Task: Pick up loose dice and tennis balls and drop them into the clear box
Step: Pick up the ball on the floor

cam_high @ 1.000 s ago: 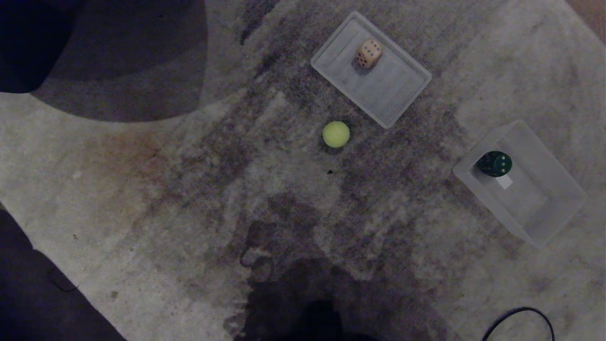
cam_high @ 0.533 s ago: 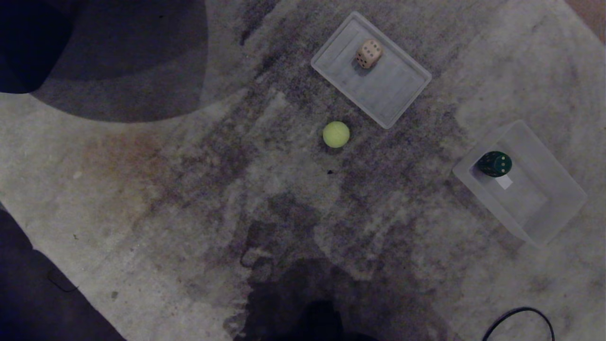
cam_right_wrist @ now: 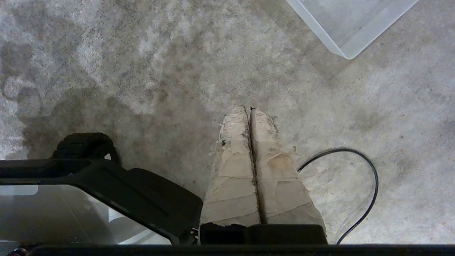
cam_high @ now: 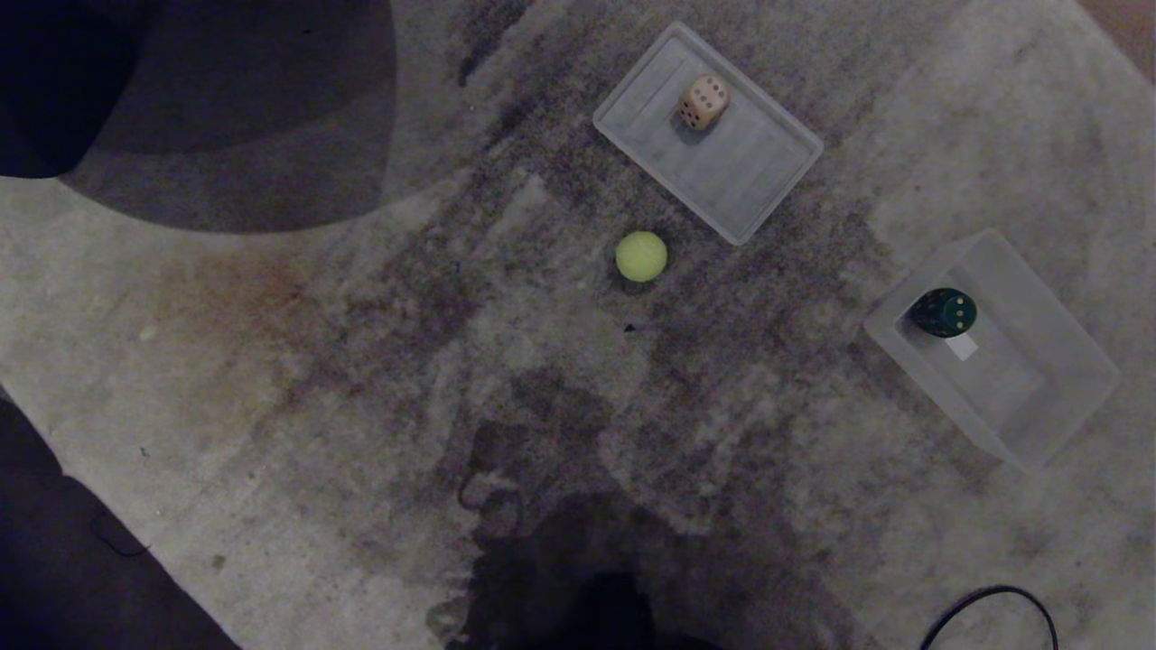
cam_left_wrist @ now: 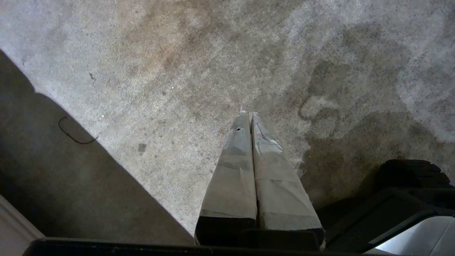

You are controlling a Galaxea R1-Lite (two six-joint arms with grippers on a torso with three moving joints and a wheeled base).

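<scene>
The dark green die [cam_high: 943, 312] already sits inside the clear box [cam_high: 1057, 411], tucked in the corner nearest the tennis ball, so that one looks done. One tennis ball [cam_high: 641, 255] lies loose on the stained carpet [cam_high: 271, 361], beside the flat ribbed panel [cam_high: 759, 194] — out in the open, so it should be easy to reach from above. The tan die [cam_high: 703, 99] rests on top of that panel, not in the box, so it probably needs moving too.

Neither arm shows in the head view. The left gripper [cam_left_wrist: 250, 114] hangs over bare carpet with its taped fingers pressed together, holding nothing. The right gripper [cam_right_wrist: 248, 109] is pinched together and empty too — it hangs near a black cable [cam_right_wrist: 369, 188], with one corner of the box further out past its tips.
</scene>
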